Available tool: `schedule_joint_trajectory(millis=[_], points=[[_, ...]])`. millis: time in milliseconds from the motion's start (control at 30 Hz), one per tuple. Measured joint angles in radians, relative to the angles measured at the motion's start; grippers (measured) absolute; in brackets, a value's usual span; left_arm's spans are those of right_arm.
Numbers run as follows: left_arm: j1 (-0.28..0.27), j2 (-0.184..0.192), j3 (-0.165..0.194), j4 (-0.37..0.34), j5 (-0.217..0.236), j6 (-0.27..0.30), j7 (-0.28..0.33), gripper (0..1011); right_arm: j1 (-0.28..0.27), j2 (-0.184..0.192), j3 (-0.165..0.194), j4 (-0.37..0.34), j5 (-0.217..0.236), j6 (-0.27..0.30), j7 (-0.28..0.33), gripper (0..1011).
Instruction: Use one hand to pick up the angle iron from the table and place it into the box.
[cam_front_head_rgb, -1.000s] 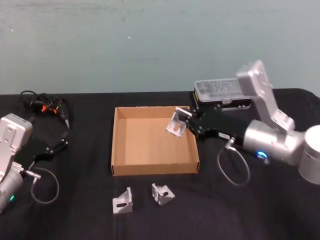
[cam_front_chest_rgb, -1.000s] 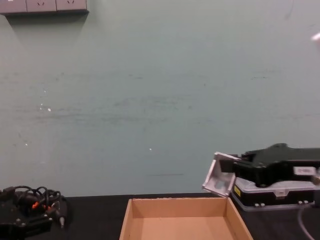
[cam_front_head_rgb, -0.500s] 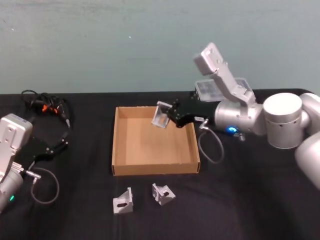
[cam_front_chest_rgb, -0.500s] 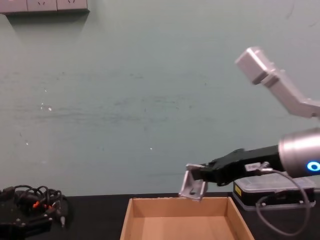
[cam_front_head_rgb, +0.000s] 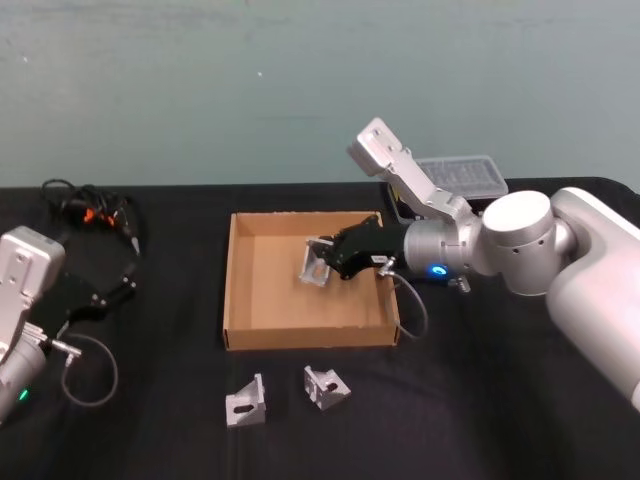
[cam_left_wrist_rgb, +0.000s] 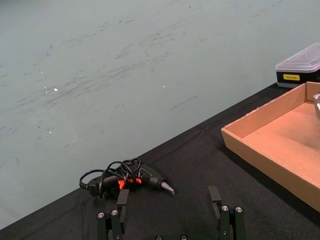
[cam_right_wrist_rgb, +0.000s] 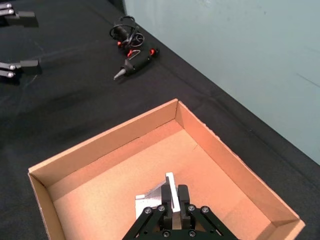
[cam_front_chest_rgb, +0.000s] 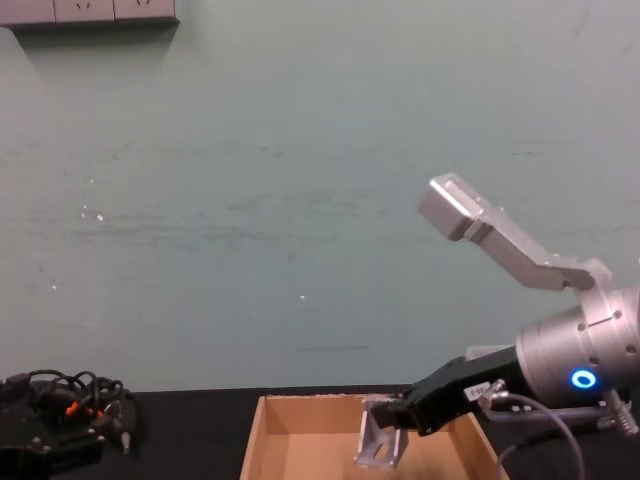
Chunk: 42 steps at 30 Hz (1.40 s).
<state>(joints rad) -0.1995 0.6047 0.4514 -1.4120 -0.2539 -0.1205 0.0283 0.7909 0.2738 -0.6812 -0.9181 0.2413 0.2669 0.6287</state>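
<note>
- So, the right gripper (cam_front_head_rgb: 328, 262) is reaching in from the right and pinching the angle iron (cam_front_head_rgb: 314, 266) tight between its fingers.
- That angle iron is hanging tilted over the middle of the cardboard box (cam_front_head_rgb: 232, 300), down between the walls. Can't tell if it's touching the box floor.
- A second bracket (cam_front_head_rgb: 245, 403) and a third bracket (cam_front_head_rgb: 325, 385) are sitting on the black worktop (cam_front_head_rgb: 170, 420), just in front of the box.
- The left gripper (cam_left_wrist_rgb: 170, 217) is idling at the left, fingers spread, near a glue gun (cam_front_head_rgb: 95, 212).
</note>
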Motion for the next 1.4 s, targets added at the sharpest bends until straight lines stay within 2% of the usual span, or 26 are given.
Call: schedule_joint_trajectory(millis=[433,667,800,833,867,933,967,1000,1067,1167,1200,1267,1367,1400], points=[[0.000,0.000,0.000,0.000,0.000,0.000,0.000,1000,0.021,-0.054,0.003,0.097,-0.040,-0.051,0.008,86],[0.000,0.000,0.000,0.000,0.000,0.000,0.000,1000,0.020,-0.051,0.004,0.092,-0.040,-0.050,0.007,87],[0.000,0.000,0.000,0.000,0.000,0.000,0.000,1000,0.019,-0.050,0.003,0.090,-0.039,-0.050,0.007,171],[0.000,0.000,0.000,0.000,0.000,0.000,0.000,1000,0.019,-0.050,0.003,0.089,-0.039,-0.050,0.007,226],[0.000,0.000,0.000,0.000,0.000,0.000,0.000,1000,0.019,-0.050,0.003,0.088,-0.039,-0.050,0.007,226],[0.000,0.000,0.000,0.000,0.000,0.000,0.000,1000,0.018,-0.049,0.003,0.088,-0.038,-0.050,0.007,302],[0.000,0.000,0.000,0.000,0.000,0.000,0.000,1000,0.018,-0.049,0.003,0.087,-0.038,-0.050,0.007,302],[0.000,0.000,0.000,0.000,0.000,0.000,0.000,1000,0.018,-0.049,0.003,0.087,-0.038,-0.049,0.007,362],[0.000,0.000,0.000,0.000,0.000,0.000,0.000,1000,0.018,-0.049,0.003,0.086,-0.038,-0.049,0.007,396],[0.000,0.000,0.000,0.000,0.000,0.000,0.000,1000,0.018,-0.049,0.002,0.086,-0.038,-0.049,0.007,501],[0.000,0.000,0.000,0.000,0.000,0.000,0.000,1000,0.018,-0.048,0.002,0.085,-0.038,-0.049,0.007,563],[0.000,0.000,0.000,0.000,0.000,0.000,0.000,1000,0.018,-0.048,0.002,0.085,-0.037,-0.048,0.007,599],[0.000,0.000,0.000,0.000,0.000,0.000,0.000,1000,0.017,-0.048,0.002,0.085,-0.037,-0.048,0.007,724],[0.000,0.000,0.000,0.000,0.000,0.000,0.000,1000,0.017,-0.048,0.002,0.085,-0.037,-0.048,0.007,724]])
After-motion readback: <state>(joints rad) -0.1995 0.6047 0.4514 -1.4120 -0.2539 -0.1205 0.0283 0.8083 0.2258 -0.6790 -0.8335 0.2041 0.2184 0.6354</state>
